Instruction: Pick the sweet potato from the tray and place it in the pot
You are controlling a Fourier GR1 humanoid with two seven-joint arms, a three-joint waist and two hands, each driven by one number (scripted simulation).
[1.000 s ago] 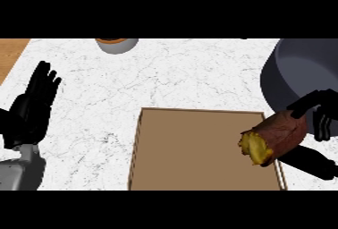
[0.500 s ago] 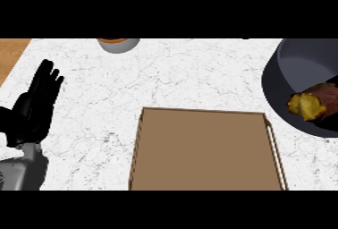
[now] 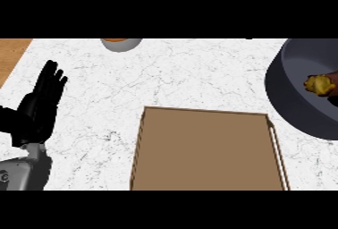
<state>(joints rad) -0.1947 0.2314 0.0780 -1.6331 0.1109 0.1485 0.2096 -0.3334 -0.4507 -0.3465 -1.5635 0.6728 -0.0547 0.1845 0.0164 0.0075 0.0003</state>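
Sweet potato (image 3: 318, 84) shows at the head view's right edge, inside the dark grey pot (image 3: 290, 96), its yellow cut end facing left; the rest runs out of view. A dark shape beside it at the very edge may belong to the right hand, but its fingers cannot be told. Just left of the pot lies the brown tray (image 3: 206, 152) on the white marble counter (image 3: 165, 76). The left hand (image 3: 41, 105) rests near the left edge, fingers straight and upward. A small bowl (image 3: 120, 43) sits at the counter's far edge.
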